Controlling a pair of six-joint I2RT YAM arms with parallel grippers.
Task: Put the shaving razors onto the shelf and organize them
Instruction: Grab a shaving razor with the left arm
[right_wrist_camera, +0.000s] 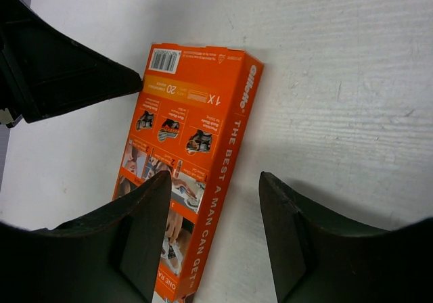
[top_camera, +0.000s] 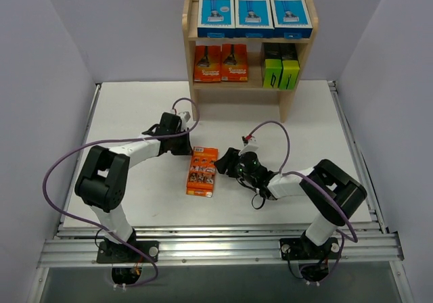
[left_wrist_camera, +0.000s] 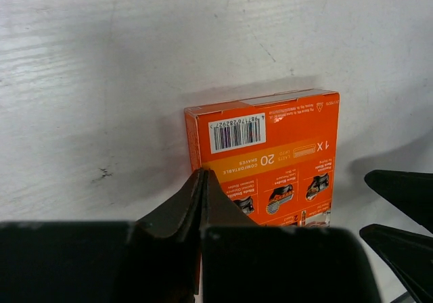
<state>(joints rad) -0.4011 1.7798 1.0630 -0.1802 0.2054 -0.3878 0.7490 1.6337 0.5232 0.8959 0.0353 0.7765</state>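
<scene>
One orange razor pack [top_camera: 203, 172] lies flat on the white table between my two grippers. My left gripper [top_camera: 189, 148] is shut with nothing in it, its tips [left_wrist_camera: 201, 175] at the pack's [left_wrist_camera: 270, 147] barcode end. My right gripper [top_camera: 223, 164] stands open [right_wrist_camera: 215, 205] over the pack's [right_wrist_camera: 193, 141] long right edge, one finger [right_wrist_camera: 150, 212] above the pack, the other [right_wrist_camera: 279, 212] above bare table. The wooden shelf [top_camera: 237, 86] at the back holds three blue-and-white boxes [top_camera: 253, 13] on top, two orange packs [top_camera: 220, 63] and two black-and-lime boxes [top_camera: 281, 67] on the middle tier.
Purple cables [top_camera: 71, 155] loop off both arms over the table. Grey walls close in on the left and right. A metal rail [top_camera: 223, 247] runs along the near edge by the arm bases. The right gripper's fingers [left_wrist_camera: 399, 188] show at the edge of the left wrist view.
</scene>
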